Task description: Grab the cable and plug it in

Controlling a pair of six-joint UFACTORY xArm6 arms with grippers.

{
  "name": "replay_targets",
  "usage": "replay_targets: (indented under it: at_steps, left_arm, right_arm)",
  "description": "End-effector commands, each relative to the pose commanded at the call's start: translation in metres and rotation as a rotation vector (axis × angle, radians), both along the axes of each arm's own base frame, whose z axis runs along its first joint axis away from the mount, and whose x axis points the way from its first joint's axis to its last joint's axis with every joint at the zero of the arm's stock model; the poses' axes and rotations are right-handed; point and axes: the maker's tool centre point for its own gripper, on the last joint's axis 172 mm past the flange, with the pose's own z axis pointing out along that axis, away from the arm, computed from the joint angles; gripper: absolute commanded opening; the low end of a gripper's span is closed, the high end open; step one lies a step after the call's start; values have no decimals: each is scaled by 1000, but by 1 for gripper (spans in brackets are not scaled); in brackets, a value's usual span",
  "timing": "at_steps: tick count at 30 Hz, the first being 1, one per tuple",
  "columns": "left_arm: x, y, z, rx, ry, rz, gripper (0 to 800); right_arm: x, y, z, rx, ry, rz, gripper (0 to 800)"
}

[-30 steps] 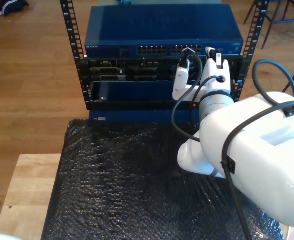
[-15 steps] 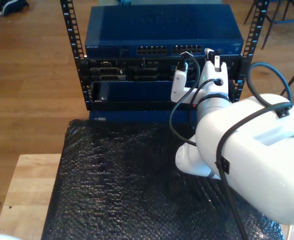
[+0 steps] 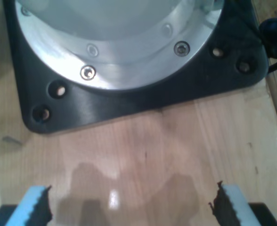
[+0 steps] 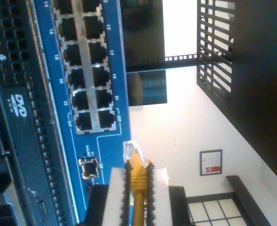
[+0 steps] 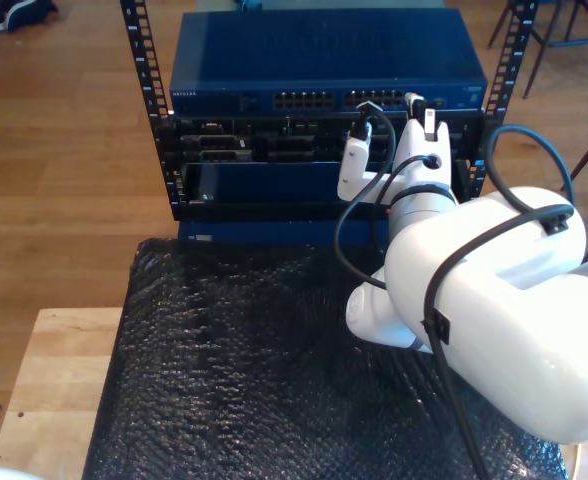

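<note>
Holding the cable [image 4: 137, 186] just behind its clear plastic connector [image 4: 130, 151], my second gripper [image 4: 137, 181] is clenched on the yellow cord so that the plug sticks out past the fingertips, free to enter a socket. The connector sits close in front of the blue network switch [image 4: 108, 61], near the last block of ports [image 4: 89, 80], beside the sockets numbered 23 and 24, though not yet inside any of them. Gripping so close to the plug seems meant to keep it stiff and pointed at the face of the switch, since a longer free end would likely droop. In the exterior view the arm [image 5: 494, 300] reaches over the black mat [image 5: 244, 380] on the table toward the rack [image 5: 149, 110], its gripper up at the row of ports on that view's right. My first gripper [image 3: 131, 207] is parked with its blue-padded fingers [image 3: 35, 207] spread wide and empty above a wooden surface [image 3: 143, 150], next to a black base plate [image 3: 96, 106], kept out of the way. The next move probably calls for careful lining up of the plug with one socket.
</note>
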Motion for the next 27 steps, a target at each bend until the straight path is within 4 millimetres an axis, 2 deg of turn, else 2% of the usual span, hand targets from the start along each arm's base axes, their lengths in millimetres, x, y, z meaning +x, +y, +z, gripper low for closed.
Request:
replay_targets:
  at_steps: [27]
  left_arm:
    - [0, 0, 0, 0, 0, 0, 800]
  right_arm:
    - [7, 5, -9, 42, 6, 13, 0]
